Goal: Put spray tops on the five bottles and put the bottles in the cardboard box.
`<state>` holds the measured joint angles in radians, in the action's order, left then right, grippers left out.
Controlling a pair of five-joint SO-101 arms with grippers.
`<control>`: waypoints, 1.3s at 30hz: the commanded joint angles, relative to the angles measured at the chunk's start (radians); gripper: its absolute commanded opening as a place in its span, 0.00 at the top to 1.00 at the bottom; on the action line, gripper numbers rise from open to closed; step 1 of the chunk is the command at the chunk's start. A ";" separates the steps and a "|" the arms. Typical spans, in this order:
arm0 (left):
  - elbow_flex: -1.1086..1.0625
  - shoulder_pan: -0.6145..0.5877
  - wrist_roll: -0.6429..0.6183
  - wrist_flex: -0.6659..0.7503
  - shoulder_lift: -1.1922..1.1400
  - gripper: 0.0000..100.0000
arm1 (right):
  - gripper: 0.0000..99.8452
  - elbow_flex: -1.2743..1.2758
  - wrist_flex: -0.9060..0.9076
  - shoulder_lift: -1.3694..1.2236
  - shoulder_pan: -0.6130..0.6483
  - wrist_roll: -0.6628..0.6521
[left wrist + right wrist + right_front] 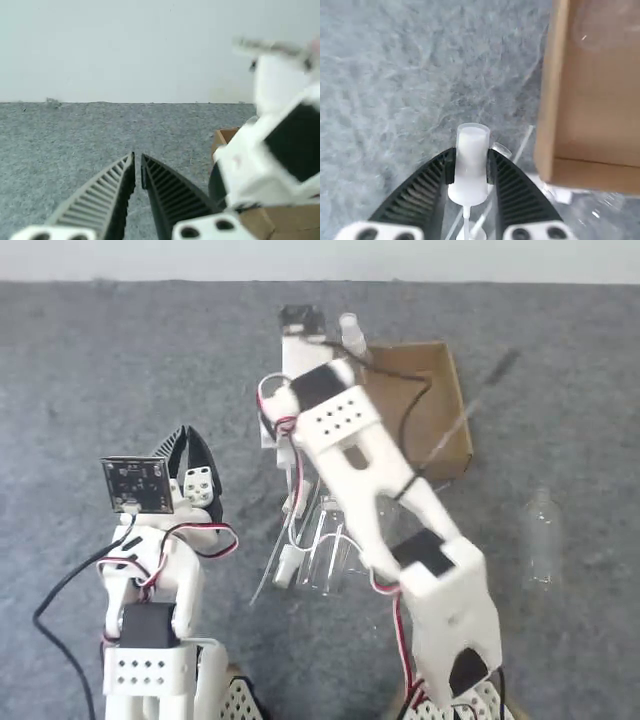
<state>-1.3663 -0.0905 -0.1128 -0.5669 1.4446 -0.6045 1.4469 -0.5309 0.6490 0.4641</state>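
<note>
Right gripper [470, 153] clasping a spray top [470, 172] beside the cardboard box [432, 410].
Well left of the box, the left gripper [138, 159] hangs over the grey carpet [100, 360], fingers drawn together on nothing. Clear bottles [325, 540] cluster under the right arm [400, 510], near the box's left side, towards the arm bases. The right gripper pinches the white spray top just beside the box's left edge. One lone bottle [541, 535] lies apart, right of the box.
</note>
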 commanded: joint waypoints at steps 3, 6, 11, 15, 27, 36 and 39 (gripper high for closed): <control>0.005 -0.003 -0.002 0.032 -0.006 0.99 | 0.96 -0.064 -0.077 -0.097 0.027 0.023; 0.005 -0.003 -0.002 0.032 -0.006 0.99 | 0.88 -0.064 -0.062 -0.116 0.027 0.028; 0.005 -0.003 -0.002 0.032 -0.006 0.99 | 0.79 -0.064 -0.027 -0.116 0.027 0.080; 0.005 -0.003 -0.002 0.032 -0.006 0.99 | 0.79 -0.094 0.010 -0.114 0.022 0.078; 0.005 -0.003 -0.002 0.032 -0.011 0.99 | 0.79 -0.531 0.352 -0.082 -0.050 -0.242; 0.005 0.000 -0.002 0.032 -0.011 0.99 | 0.79 -0.092 0.352 0.321 -0.160 -0.477; 0.005 0.002 -0.002 0.031 -0.011 0.99 | 0.79 0.087 0.352 0.499 -0.239 -0.551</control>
<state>-1.3663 -0.0905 -0.1128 -0.5562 1.4446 -0.7104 1.7568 -0.3191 0.5063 0.0146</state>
